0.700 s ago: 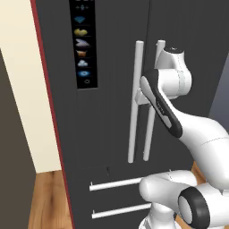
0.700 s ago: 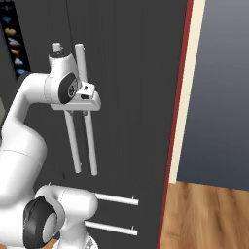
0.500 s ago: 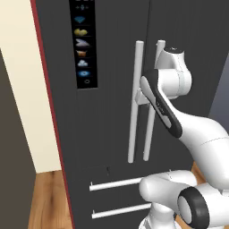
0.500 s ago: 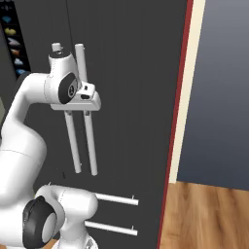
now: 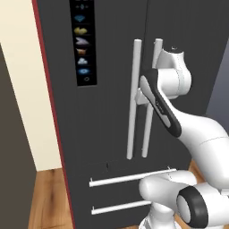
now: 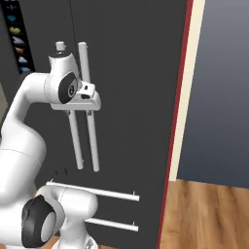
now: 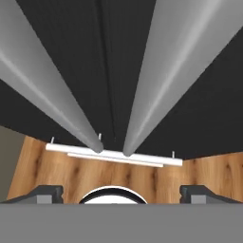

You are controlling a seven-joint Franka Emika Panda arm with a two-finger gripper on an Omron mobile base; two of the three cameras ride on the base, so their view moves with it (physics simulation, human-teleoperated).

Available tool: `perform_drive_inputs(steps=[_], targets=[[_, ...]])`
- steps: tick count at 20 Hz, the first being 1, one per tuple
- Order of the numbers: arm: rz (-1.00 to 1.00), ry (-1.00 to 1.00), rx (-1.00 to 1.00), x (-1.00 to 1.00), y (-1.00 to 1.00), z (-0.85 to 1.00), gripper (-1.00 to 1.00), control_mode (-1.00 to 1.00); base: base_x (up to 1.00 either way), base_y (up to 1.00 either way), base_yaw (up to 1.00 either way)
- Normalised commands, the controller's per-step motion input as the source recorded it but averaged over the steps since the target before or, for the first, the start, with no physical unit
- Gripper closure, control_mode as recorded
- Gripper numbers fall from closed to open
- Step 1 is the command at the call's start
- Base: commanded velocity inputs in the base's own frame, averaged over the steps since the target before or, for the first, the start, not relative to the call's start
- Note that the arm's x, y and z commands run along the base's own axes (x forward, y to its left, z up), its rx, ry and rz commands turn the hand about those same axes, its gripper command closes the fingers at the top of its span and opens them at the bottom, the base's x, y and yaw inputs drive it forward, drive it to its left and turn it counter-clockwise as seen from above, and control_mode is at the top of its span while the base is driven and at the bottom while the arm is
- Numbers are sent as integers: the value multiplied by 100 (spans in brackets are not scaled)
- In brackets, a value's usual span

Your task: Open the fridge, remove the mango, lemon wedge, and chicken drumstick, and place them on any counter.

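Dark grey fridge [image 5: 112, 89] is seen w/ both doors shut, so no step is done yet; gripper [image 7: 121, 192], jaws spread wide & empty, is held close against the silver bar handles [image 6: 87, 112]; mango, lemon wedge, drumstick presumably inside; opening + all three removals are left.

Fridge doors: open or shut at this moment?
Shut: the tall dark grey fridge shows both doors flush, its two silver bar handles parallel.

Wood plank floor [image 6: 204, 214] noted. Cream wall [image 5: 27, 89] to one side. Blue-grey wall [image 6: 219, 87] to the other, red trim strip [image 6: 177, 97] between.
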Motion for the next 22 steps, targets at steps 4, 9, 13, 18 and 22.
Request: perform_drive_inputs(steps=[4,9,13,18,22], targets=[[0,0,0,0,0,0,-100,100,-52,18,0],[0,0,0,0,0,0,-100,100,-51,6,0],[0,0,0,0,0,0,-100,100,-30,0,0],[0,0,0,0,0,0,-100,100,0,2,0],[0,-17,1,0,0,0,-100,-100,0,0,0]])
